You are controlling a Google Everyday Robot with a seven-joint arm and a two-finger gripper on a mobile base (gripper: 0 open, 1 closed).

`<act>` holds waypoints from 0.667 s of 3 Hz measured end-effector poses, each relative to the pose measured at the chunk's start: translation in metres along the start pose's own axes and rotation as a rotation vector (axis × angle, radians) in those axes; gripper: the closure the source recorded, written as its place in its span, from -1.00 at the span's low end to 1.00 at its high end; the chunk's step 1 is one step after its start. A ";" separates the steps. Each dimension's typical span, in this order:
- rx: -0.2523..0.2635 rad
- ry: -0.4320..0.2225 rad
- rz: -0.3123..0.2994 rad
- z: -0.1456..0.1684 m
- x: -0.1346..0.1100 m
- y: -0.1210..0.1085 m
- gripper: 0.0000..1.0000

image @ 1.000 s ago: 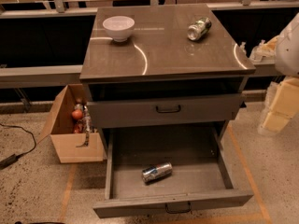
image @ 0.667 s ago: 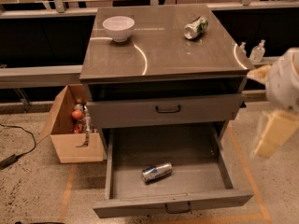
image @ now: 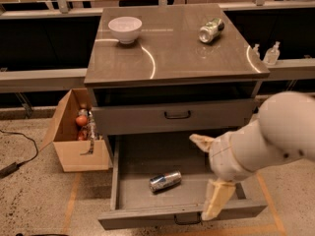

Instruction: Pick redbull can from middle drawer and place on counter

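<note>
Fingers (image: 216,204) spread, gripper (image: 208,173) over middle drawer (image: 139,167), redbull can (image: 165,181) lying beside

Test lab, not a home: a lone drawer cabinet (image: 147,117) stands on a speckled floor (image: 39,200) marked with tape (image: 73,195), with workbenches (image: 39,77) behind. A cable (image: 30,142) lies loose. The gripper (image: 203,178), fingers spread, hangs over the open drawer (image: 142,166).

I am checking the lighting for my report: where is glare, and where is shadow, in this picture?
Camera view: curved light streaks glare on the counter; the can glints in the drawer, whose back is shadowed; the open hand hangs lit over the drawer's right side.
</note>
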State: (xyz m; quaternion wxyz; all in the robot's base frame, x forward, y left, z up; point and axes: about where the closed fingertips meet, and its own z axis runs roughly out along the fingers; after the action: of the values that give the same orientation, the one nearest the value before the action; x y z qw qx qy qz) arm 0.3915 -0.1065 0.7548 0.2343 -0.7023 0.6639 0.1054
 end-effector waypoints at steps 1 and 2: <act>-0.092 -0.031 -0.266 0.127 -0.018 0.027 -1.00; -0.010 0.012 -0.376 0.136 -0.021 0.000 -1.00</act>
State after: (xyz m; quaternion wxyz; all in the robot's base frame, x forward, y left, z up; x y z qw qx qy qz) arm 0.4122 -0.0240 0.6460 0.2424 -0.8159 0.5217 0.0587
